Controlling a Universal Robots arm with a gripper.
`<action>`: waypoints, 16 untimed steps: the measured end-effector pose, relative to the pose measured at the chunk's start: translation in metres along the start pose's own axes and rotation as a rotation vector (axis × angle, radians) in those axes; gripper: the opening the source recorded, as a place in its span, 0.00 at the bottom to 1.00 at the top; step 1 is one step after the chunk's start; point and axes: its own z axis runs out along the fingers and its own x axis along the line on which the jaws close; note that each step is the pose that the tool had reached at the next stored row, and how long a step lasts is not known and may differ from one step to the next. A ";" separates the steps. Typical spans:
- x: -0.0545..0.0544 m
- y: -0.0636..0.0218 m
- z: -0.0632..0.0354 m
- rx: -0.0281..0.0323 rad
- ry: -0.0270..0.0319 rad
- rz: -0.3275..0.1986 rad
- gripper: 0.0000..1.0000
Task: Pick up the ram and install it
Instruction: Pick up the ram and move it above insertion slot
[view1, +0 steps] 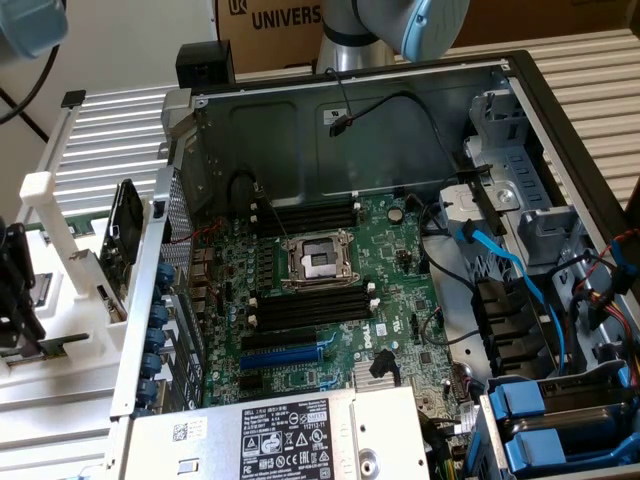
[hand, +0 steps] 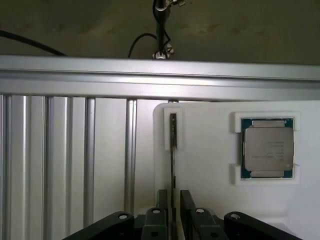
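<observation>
The ram (hand: 173, 150) stands on edge in a slot of the white holder (hand: 210, 165), so it reads as a thin dark strip. One end sits in the holder's notch and the other end runs between my fingers. My gripper (hand: 173, 202) straddles that end, open, with one black finger (hand: 162, 202) on each side and a narrow gap showing. In the exterior view my gripper (view1: 16, 295) hangs over the white holder (view1: 60, 255) at the far left, outside the computer case. The black memory slots (view1: 312, 305) lie beside the processor socket (view1: 318, 262).
A processor chip (hand: 268, 148) rests in its own white pocket beside the ram. Ribbed aluminium rails (hand: 65, 160) border the holder. The open case (view1: 520, 90) holds blue cables (view1: 520, 270), a blue expansion slot (view1: 285, 352) and a power supply (view1: 290, 440). A black card (view1: 122, 235) stands by the case wall.
</observation>
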 end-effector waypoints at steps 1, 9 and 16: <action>0.000 0.0000 0.0007 0.0005 0.0000 0.000 0.25; 0.000 0.0001 0.0029 0.0036 0.0001 0.000 0.25; 0.000 0.0001 0.0029 0.0037 0.0001 0.000 0.25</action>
